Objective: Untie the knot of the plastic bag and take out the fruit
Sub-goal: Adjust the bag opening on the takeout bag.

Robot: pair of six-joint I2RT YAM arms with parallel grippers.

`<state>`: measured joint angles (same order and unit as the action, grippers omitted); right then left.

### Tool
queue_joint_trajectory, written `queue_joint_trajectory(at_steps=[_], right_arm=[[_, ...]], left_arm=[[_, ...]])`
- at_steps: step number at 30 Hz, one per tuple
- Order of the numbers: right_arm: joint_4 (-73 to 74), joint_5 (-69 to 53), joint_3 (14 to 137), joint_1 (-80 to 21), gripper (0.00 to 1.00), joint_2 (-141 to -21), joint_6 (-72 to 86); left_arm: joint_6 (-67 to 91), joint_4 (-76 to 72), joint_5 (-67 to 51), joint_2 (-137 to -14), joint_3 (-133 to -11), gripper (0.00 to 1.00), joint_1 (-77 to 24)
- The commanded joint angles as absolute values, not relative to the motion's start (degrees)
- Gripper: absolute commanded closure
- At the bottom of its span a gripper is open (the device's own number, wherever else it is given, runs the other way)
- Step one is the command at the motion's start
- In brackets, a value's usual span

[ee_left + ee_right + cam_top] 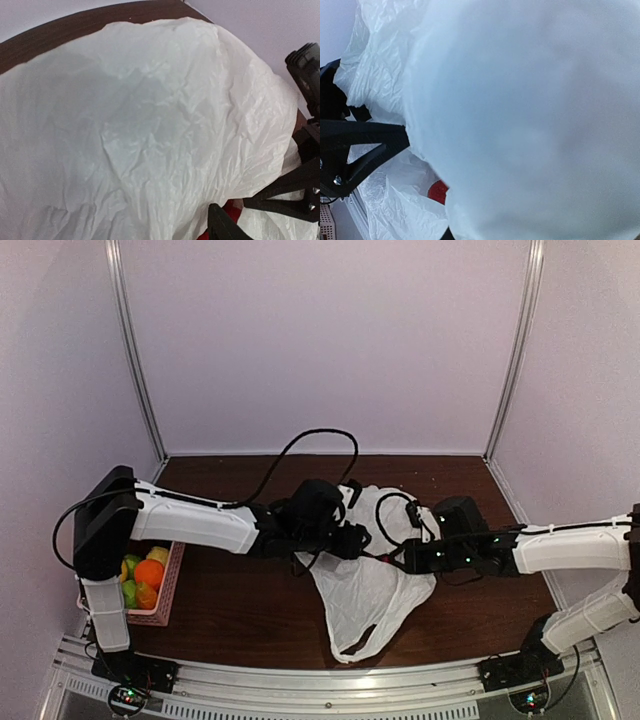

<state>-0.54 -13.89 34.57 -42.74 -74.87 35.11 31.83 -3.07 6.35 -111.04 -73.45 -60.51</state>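
The white plastic bag (pixel 365 590) lies crumpled mid-table, a loose handle loop (pixel 355 645) at its near end; no knot shows. My left gripper (pixel 352 540) is at the bag's left upper edge. In the left wrist view the bag (pixel 150 125) drapes over the jaws, its creases run down to them, and only one black finger (pixel 220 226) shows. My right gripper (pixel 402 558) reaches in over the bag's right edge. The blurred bag (pixel 530 115) covers its jaws. A red fruit (pixel 438 191) sits inside the bag, and also shows in the left wrist view (pixel 234 207).
A pink basket (pixel 172 580) with orange, green and yellow fruit (pixel 148 575) stands at the table's left edge under the left arm. White walls close the back and sides. The other arm's black gripper shows in each wrist view (pixel 300 190) (pixel 350 150).
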Motion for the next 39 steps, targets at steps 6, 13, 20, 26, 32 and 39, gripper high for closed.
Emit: queue_joint_trajectory(at_steps=[6, 13, 20, 26, 32, 39], right_arm=[[6.7, -5.3, 38.6, -43.2, 0.24, -71.2, 31.2], [15.5, 7.7, 48.9, -43.1, 0.01, -76.6, 25.8], [14.8, 11.2, 54.7, -42.7, 0.02, -84.4, 25.2], [13.3, 11.9, 55.7, -40.7, 0.47, -86.4, 28.5], [13.0, 9.6, 55.1, -40.2, 0.72, -86.1, 28.6], [11.3, 6.9, 53.8, -40.1, 0.75, -85.8, 29.9]], left_arm=[[28.3, -6.0, 7.5, -112.1, -79.1, 0.43, -59.9], [29.0, -8.3, 5.4, -112.7, -79.2, 0.43, -58.9], [26.8, -9.3, 4.3, -113.3, -78.8, 0.43, -58.3], [23.4, -7.2, 6.0, -114.9, -78.4, 0.46, -58.3], [22.6, -4.1, 7.1, -119.4, -82.6, 0.52, -57.9], [24.5, -4.4, 6.1, -123.9, -86.5, 0.54, -56.2]])
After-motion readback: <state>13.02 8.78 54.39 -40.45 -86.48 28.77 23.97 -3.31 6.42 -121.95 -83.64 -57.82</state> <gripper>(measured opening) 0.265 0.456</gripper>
